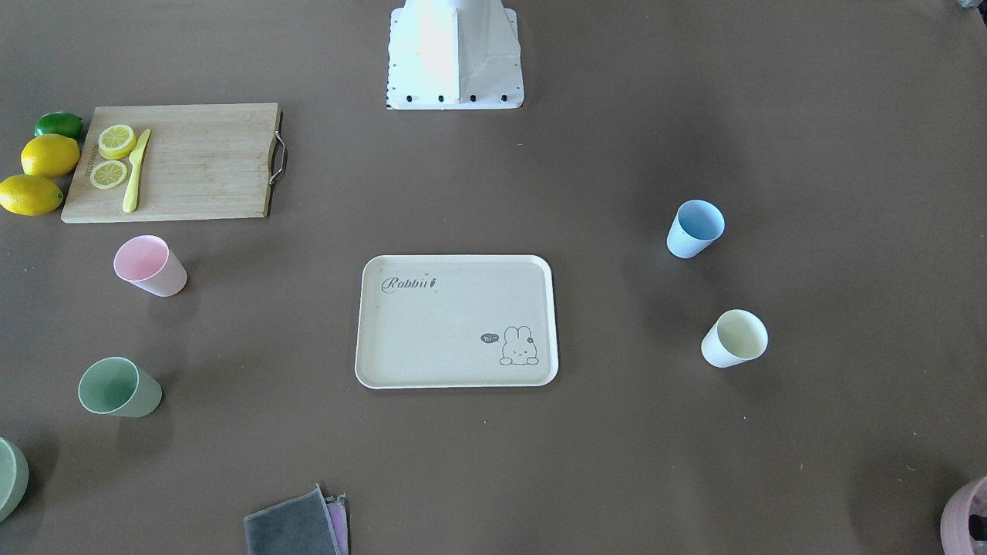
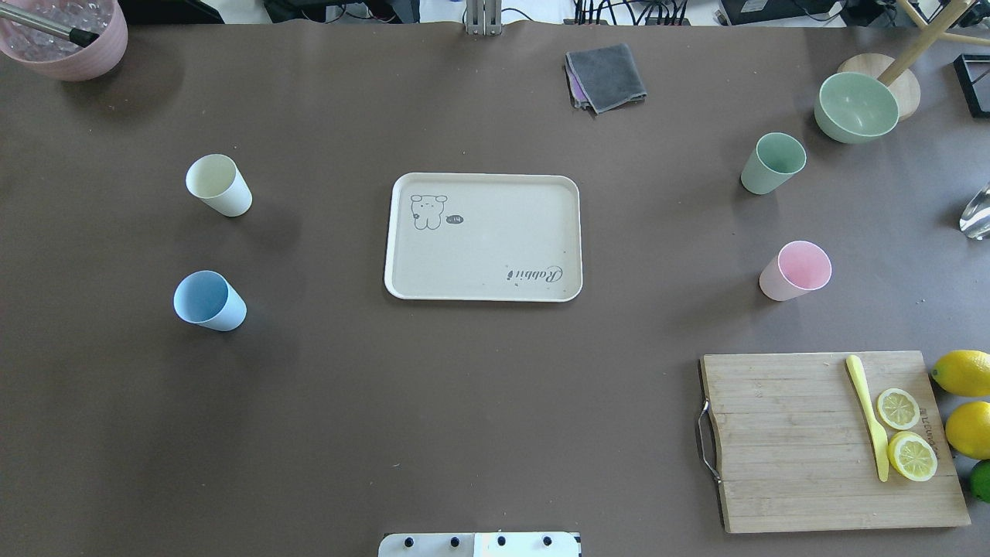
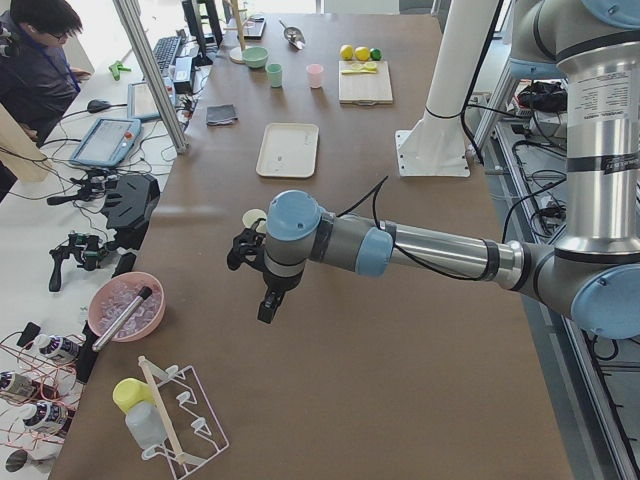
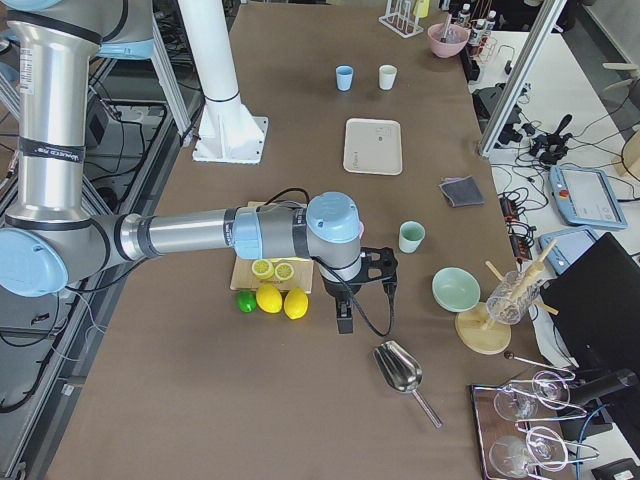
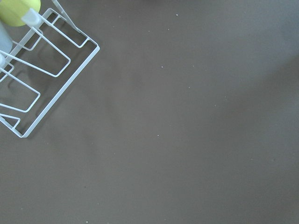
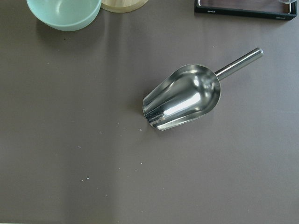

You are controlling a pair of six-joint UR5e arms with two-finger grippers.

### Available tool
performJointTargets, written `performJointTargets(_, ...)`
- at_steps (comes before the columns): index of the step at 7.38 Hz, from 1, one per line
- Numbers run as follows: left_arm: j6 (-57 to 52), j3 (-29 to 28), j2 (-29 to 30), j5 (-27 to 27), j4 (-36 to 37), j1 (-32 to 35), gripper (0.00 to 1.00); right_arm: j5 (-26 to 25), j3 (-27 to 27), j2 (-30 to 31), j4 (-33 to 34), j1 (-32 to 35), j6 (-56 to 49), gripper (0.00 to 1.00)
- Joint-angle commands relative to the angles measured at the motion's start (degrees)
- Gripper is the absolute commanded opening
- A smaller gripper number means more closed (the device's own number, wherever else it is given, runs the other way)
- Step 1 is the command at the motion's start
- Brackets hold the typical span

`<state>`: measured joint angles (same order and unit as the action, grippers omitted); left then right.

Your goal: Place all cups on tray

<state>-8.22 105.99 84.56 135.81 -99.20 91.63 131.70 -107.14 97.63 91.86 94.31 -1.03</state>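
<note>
No cup has yet been placed on the tray (image 2: 495,232) (bare, mid-table): the cream-yellow cup (image 2: 218,186) and blue cup (image 2: 207,302) are seen well to its left, the green cup (image 2: 772,162) and pink cup (image 2: 797,271) to its right, and how the jaws of the left gripper (image 3: 238,252) and the right gripper (image 4: 388,280) stand cannot be told.

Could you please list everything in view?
cups: 4, pink, green, blue, cream-yellow, flanking tray
tray: 1, cream, centre
cutting board: 1, wooden, right
lemons: 2, yellow, beside board
lemon slices: 2, yellow, on board
knife: 1, yellow, on board
lime: 1, green, beside lemons
bowls: 2, green, pink, far side
cloth: 1, grey, far edge
scoop: 1, steel, right end
wire rack: 1, white, left end
left gripper: 1, black, left end
right gripper: 1, black, right end
</note>
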Motion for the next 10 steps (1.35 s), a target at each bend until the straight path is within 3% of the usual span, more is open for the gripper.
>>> performJointTargets(1, 0.5, -4.6, 6.7, 0.2, -13.6, -0.2, 0.99, 0.1, -1.1, -0.3, 0.0, 0.0, 0.1, 1.0)
performJointTargets(3, -0.1, -6.5, 8.3, 5.2, -15.1, -0.3, 0.99, 0.3, -1.1, -0.4, -1.8, 0.0, 0.8, 1.0)
performJointTargets(5, 0.5, -8.8, 8.3, 6.4, -17.7, -0.7, 0.99, 0.7, -0.9, -0.3, -2.7, 0.0, 1.0, 1.0)
performJointTargets(6, 6.7, -11.7, 8.7, 6.7, -18.2, -1.9, 0.99, 0.7, -0.7, -0.4, -2.7, -0.3, 2.1, 1.0)
performJointTargets(9, 30.2, -12.8, 14.3, 5.5, -19.2, -13.2, 0.99, 0.6, -0.7, -6.7, -2.8, -9.4, 22.4, 1.0)
performJointTargets(10, 31.4, -14.0, 16.6, 2.0, -19.0, -16.6, 0.99, 0.4, -0.7, -8.8, -2.8, -12.0, 26.9, 1.0)
